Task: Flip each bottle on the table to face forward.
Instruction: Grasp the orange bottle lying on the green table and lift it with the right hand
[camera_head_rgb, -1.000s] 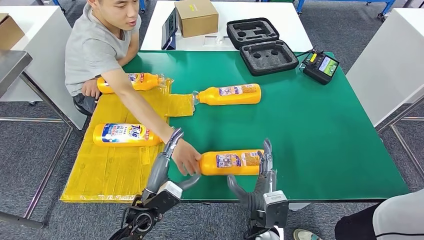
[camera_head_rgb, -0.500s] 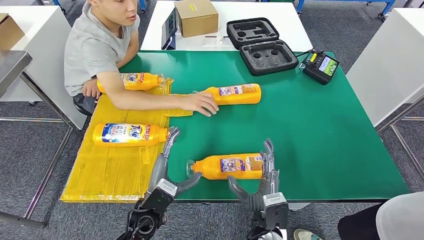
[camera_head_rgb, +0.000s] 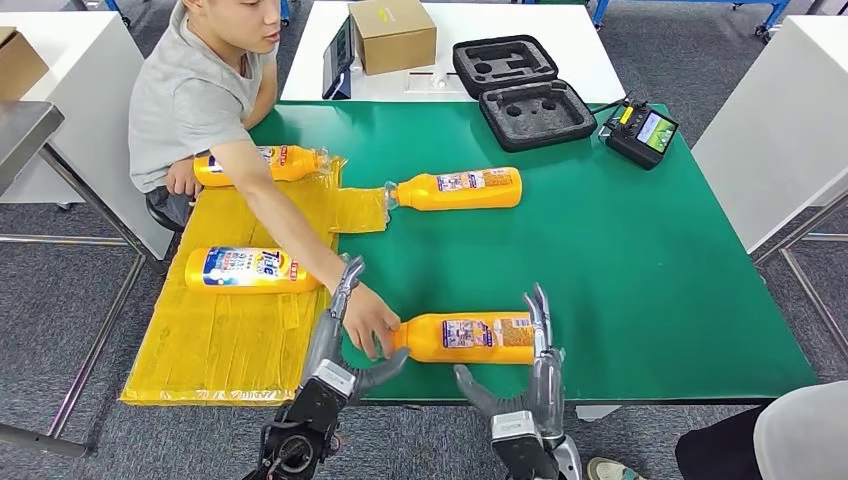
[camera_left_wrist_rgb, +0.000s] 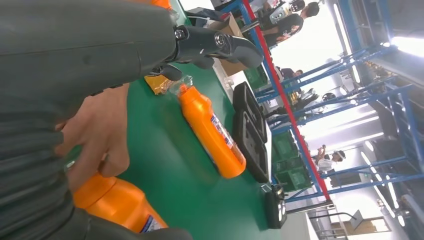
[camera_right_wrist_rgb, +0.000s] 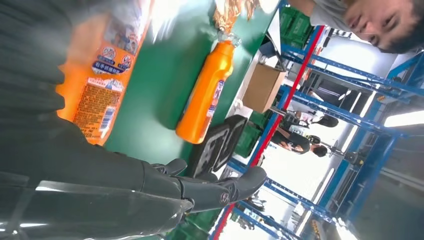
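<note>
On the yellow mat at the left lies a bottle with its blue label up, another bottle beyond it. The left hand has its fingers spread, grasping nothing, beside a person's hand that touches the neck of the near bottle on the green counter. The right hand, fingers released, stands at that bottle's base. A fourth bottle lies farther back.
</note>
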